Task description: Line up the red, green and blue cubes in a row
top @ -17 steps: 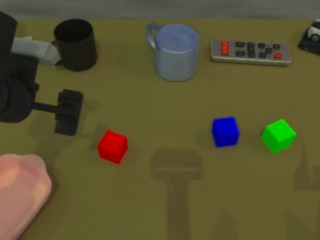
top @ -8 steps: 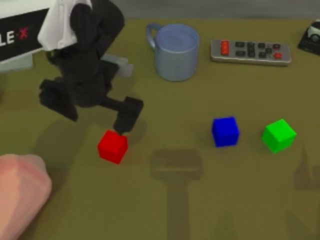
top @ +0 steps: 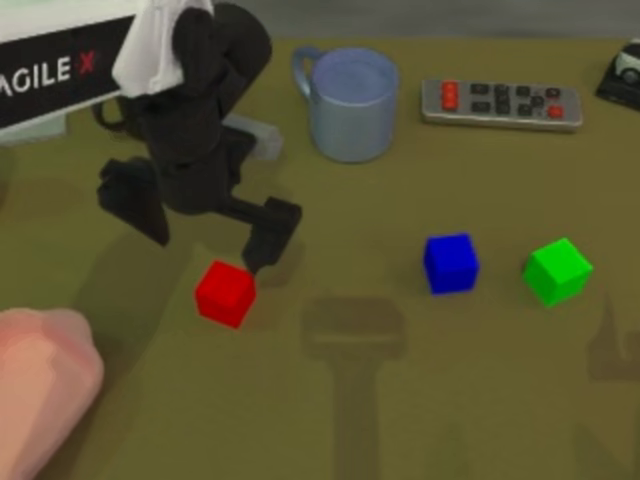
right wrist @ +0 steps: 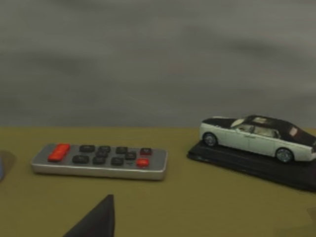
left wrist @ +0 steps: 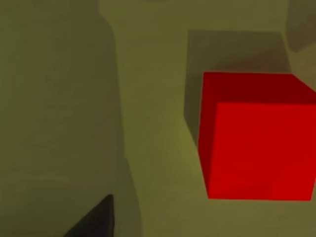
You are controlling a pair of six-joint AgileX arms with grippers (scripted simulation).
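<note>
Hovering: left end effector above red cube

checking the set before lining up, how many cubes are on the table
3: red cube at the table's left by the left gripper, blue cube right of centre, green cube farther right. None seem hidden.

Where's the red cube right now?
Top view: the red cube sits left of centre on the table, just below the left gripper, far left of the blue cube.

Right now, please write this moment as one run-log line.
left gripper: open above red cube | blue cube, green cube: untouched | right arm: out of view
</note>
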